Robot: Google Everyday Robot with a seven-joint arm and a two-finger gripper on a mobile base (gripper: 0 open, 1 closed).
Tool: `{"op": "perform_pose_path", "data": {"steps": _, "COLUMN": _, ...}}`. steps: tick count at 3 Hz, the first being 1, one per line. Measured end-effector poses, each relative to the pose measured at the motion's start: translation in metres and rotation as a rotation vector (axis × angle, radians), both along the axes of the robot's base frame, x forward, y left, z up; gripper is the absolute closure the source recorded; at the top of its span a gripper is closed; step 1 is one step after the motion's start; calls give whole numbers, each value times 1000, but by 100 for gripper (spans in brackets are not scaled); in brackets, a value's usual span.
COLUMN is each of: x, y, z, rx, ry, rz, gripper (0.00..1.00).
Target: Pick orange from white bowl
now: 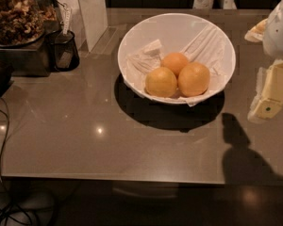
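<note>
A big white bowl point(132, 36) sits on the brown bench point(75, 140), a bit to the right of the middle and toward the far side. White paper point(205, 44) is crumpled up inside it. Three round fruits lie on the paper at the near side of the bowl, all touching. The orange point(194, 79) is the biggest one and sits on the right. A yellow-orange one point(161, 82) is just left of it. A smaller, darker one point(175, 61) is tucked behind the two.

The end effector point(269, 95) hangs at the right edge of the scene, above the bench and to the right of the bowl. It is not touching the bowl or the fruit. It holds nothing, and it is fully open. Its dark shadow point(240, 149) falls on the bench near the front.

Far left, a glass jar point(14, 13) full of brown bits stands next to a small black cup point(63, 51). A black cable point(6, 126) runs down the left side.
</note>
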State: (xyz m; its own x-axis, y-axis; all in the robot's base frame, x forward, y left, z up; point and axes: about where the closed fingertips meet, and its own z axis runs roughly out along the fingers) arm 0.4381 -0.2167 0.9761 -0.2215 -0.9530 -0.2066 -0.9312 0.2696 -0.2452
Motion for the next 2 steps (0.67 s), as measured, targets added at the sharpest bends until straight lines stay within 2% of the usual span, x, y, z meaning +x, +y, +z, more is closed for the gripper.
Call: {"op": "perform_pose_path", "data": {"steps": 2, "x": 9, "y": 4, "z": 3, "rx": 21, "ry": -11, "rz": 9, "gripper": 0}}
